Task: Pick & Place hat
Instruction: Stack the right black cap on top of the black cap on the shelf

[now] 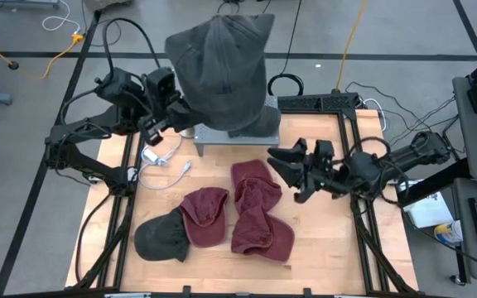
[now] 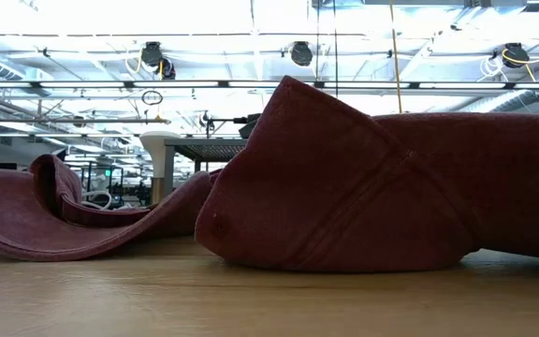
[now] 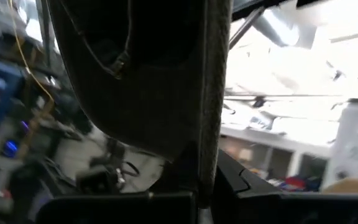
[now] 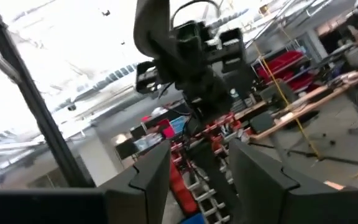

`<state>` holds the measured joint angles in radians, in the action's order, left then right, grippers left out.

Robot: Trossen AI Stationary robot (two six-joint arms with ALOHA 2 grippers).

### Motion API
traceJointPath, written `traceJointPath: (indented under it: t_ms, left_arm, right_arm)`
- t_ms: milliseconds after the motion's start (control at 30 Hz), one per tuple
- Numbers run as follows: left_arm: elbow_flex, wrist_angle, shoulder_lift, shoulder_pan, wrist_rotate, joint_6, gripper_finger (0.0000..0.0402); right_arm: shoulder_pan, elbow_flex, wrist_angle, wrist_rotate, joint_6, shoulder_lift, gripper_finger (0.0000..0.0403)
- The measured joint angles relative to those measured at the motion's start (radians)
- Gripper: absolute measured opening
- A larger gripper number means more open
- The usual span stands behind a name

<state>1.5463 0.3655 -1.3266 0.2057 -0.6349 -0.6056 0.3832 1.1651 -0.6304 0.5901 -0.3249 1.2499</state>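
Note:
A dark grey hat (image 1: 222,70) is raised high over the table's far edge, and my left gripper (image 1: 179,113) is shut on it; the same hat (image 3: 148,81) fills the left wrist view. My right gripper (image 1: 284,162) hovers open over the table's right half, beside the maroon hats, touching nothing. In its wrist view the right gripper (image 4: 201,171) points up into the room. Three maroon hats (image 1: 205,217) (image 1: 255,186) (image 1: 262,233) lie bunched on the wood. Two of these maroon hats (image 2: 382,187) (image 2: 54,211) fill the low view. A black hat (image 1: 161,238) rests beside them. My left gripper pinches the grey hat's edge (image 3: 205,177) between its two fingers, at the hat's left lower side. The hat is lifted clear of the table and stands up above the fingers, its crown bulging toward the camera. How many layers are caught does not show.
A grey raised platform (image 1: 259,131) sits at the table's far edge under the lifted hat, also seen as a platform (image 2: 209,148) in the low view. A white cable (image 1: 166,159) lies near the left arm. Bare wood (image 1: 330,240) shows at the near right.

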Motion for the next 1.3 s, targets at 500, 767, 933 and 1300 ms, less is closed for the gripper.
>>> traceJointPath:
  t_ms: [500,767,933,1300]
  left_arm:
    - [0.0,-0.143,-0.015,-0.191,0.375,0.706,0.0008]
    - [0.002,-0.151,-0.077,-0.26,0.502,0.731,0.0008]
    - [0.001,-0.129,-0.122,-0.275,0.567,0.709,0.0008]
    - [0.0,-0.109,-0.16,-0.282,0.618,0.676,0.0008]
  right_arm:
    - [-0.186,0.0,-0.077,-0.325,-0.057,0.0,0.0157]
    - [-0.306,0.0,-0.12,-0.557,-0.13,0.0,0.0157]
    - [-0.333,0.0,-0.153,-0.671,-0.14,0.0,0.0157]
    - [-0.332,0.0,-0.164,-0.725,-0.189,0.0,0.0129]
